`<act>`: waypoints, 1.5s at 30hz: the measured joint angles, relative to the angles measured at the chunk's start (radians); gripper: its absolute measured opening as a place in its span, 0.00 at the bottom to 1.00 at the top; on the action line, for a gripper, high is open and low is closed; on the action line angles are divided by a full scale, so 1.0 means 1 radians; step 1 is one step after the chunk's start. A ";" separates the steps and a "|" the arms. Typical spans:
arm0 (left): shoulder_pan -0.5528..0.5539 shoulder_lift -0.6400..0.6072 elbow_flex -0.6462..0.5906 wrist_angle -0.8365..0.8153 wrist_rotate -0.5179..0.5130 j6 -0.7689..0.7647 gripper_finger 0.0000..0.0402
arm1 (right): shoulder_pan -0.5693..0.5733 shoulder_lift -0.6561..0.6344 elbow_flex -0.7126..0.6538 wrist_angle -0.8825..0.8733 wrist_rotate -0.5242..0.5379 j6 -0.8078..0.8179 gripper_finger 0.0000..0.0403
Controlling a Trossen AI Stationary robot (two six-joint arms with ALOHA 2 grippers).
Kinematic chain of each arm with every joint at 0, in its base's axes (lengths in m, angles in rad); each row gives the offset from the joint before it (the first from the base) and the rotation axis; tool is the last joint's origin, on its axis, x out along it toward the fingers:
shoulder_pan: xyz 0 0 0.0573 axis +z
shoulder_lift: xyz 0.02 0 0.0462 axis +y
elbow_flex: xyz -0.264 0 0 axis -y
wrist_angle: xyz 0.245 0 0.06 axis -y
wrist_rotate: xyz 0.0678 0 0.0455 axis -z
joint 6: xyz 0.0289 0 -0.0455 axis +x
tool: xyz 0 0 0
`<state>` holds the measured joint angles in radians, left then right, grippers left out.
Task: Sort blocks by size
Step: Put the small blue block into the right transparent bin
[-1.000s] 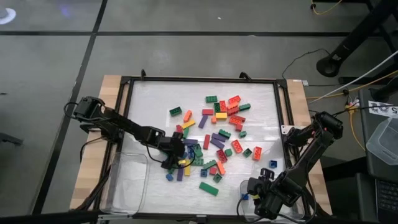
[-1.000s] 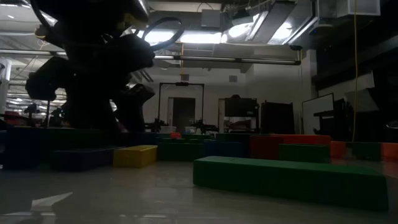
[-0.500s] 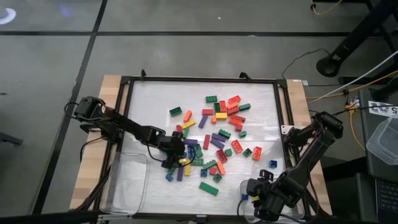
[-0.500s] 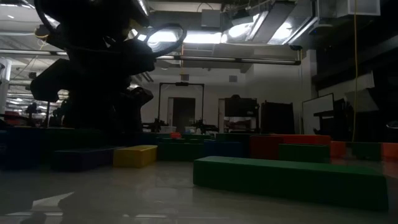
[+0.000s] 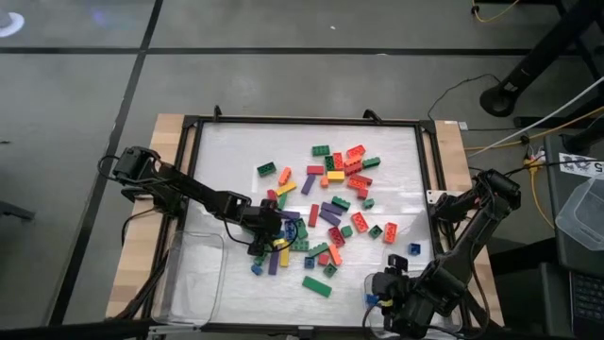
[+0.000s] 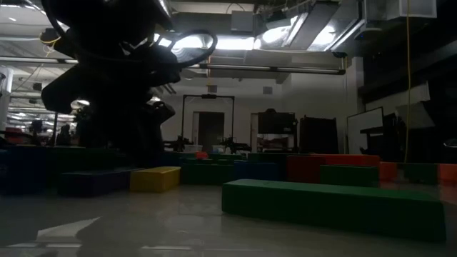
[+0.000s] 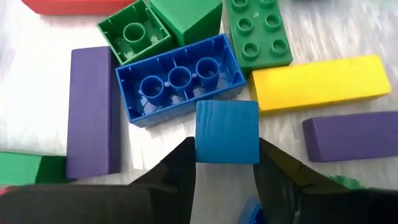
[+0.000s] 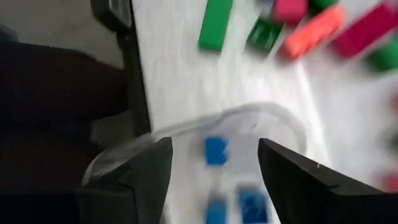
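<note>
The blocks [image 5: 326, 203] lie packed close together in the middle of the surface [image 5: 236, 151]. The far left part is bare, with room to pass. Around the small blue block [image 7: 227, 132] sit a blue brick [image 7: 180, 79] and a yellow brick [image 7: 320, 84].

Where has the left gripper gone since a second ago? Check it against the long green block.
No clear move: the left gripper sits just as far from the long green block as before, at a small blue block.
</note>
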<state>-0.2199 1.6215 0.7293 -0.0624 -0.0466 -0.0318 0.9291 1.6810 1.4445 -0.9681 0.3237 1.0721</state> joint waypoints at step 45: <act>0.000 -0.003 0.311 0.320 0.377 -0.181 0.33 | -0.324 0.000 0.000 0.498 0.214 -1.415 0.59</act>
<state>-0.2200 1.6180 1.0401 0.2579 0.3302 -0.2126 0.6049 1.6810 1.4448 -0.4704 0.5375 -0.3425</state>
